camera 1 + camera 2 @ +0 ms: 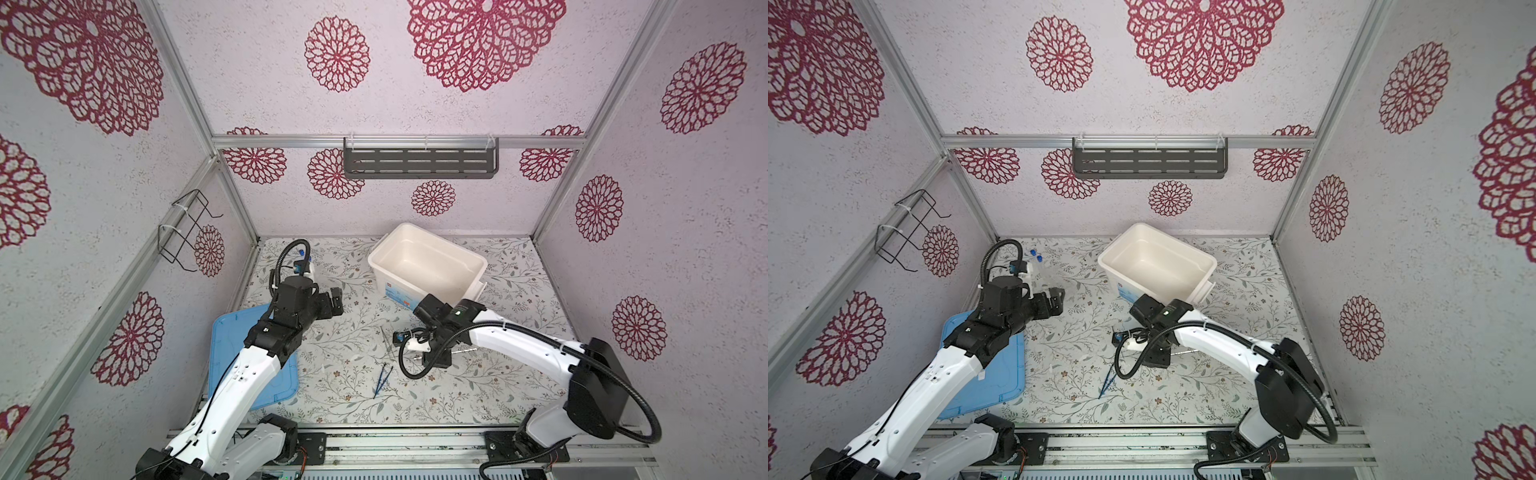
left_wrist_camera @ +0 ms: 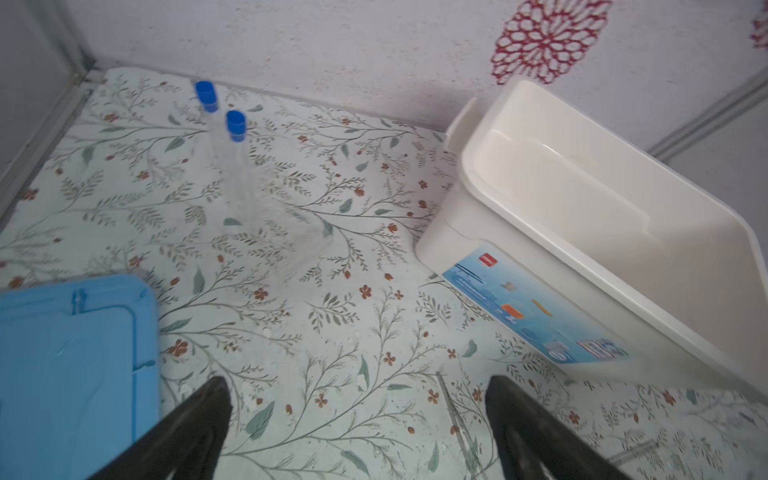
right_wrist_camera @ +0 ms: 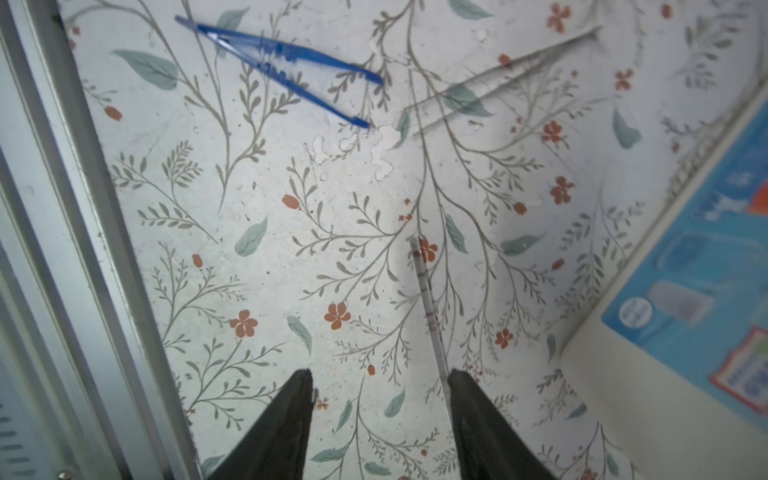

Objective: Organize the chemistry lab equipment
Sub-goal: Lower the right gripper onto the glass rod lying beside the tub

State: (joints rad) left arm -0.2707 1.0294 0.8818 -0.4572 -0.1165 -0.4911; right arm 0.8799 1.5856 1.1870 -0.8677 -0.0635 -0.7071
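Hovering over bench (image 3: 249, 208), right hand (image 3: 380, 374) apart, empty; thin white rod (image 3: 428, 303) just inside one finger, likely lined up for pinch. Left hand (image 2: 357, 382) wide apart, empty, facing blue-capped tubes (image 2: 237, 158) near back wall. Tub (image 2: 478, 249) unfilled.

Even bright light, soft shadows, bowed edges, wrist views slightly blurred

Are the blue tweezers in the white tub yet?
No, in the right wrist view the blue tweezers lie on the floral table, outside the white tub.
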